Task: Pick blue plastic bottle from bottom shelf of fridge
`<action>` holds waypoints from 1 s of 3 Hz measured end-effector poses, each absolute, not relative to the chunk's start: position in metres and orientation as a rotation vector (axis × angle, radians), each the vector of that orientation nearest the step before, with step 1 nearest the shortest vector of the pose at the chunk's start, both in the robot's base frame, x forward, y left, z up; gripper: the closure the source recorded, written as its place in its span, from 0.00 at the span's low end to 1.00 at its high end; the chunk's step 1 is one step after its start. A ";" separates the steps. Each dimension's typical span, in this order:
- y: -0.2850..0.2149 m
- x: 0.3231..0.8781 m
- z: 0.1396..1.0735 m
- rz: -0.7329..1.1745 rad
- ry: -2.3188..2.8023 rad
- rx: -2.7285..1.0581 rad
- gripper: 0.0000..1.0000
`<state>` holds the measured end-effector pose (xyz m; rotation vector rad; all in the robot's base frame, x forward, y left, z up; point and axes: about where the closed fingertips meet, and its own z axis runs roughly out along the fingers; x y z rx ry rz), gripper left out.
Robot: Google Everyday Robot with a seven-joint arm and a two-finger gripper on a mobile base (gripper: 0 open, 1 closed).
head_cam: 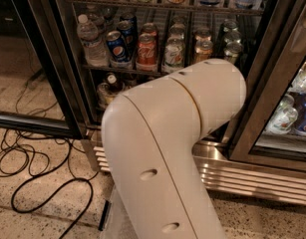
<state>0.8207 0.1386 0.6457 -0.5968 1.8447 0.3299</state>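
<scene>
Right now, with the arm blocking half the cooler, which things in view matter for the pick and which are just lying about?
Job:
fridge
bottom shelf
blue plastic bottle, probably this white-capped one
gripper, not in view; the arm blocks the middle

Just there:
water bottle
Pepsi can
Coca-Cola can
floor cables
neighbouring cooler

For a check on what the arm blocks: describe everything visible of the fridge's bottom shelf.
Only the left end of the bottom shelf shows, dark and low in the fridge, under the rack of cans and above the ribbed steel base. A small bottle with a white cap and dark neck stands on it, with a pale rounded container close on its left. The cream robot arm covers the rest. The claw is not in view, hidden behind that arm.
</scene>
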 end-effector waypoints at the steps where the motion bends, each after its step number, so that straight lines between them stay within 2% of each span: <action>1: 0.134 0.812 0.652 0.285 1.815 -0.596 0.65; 2: 0.126 0.800 0.652 0.248 1.808 -0.580 0.89; 3: 0.119 0.793 0.649 0.230 1.815 -0.559 1.00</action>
